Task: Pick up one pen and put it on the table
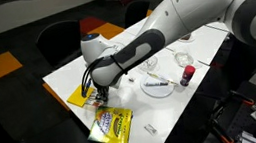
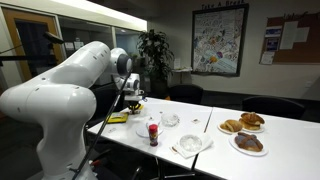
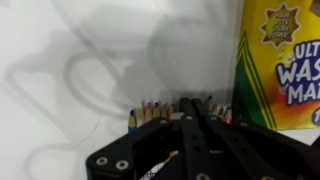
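Note:
A row of coloured pens lies flat in an open box on the white table (image 3: 60, 60), which also shows in both exterior views (image 1: 68, 75) (image 2: 285, 158). My gripper (image 3: 192, 103) is down in this row with its two fingers pressed together on one pen; the pen itself is hidden between them. In both exterior views the gripper (image 1: 98, 96) (image 2: 128, 100) hangs low over the pen box near the table's end.
A yellow-green marker box (image 3: 285, 60) (image 1: 111, 127) lies right beside the pens. On the table stand a red can (image 1: 187, 74) (image 2: 153, 132), a white bowl (image 1: 157, 85) and plates of pastries (image 2: 248, 123). Dark chairs surround the table.

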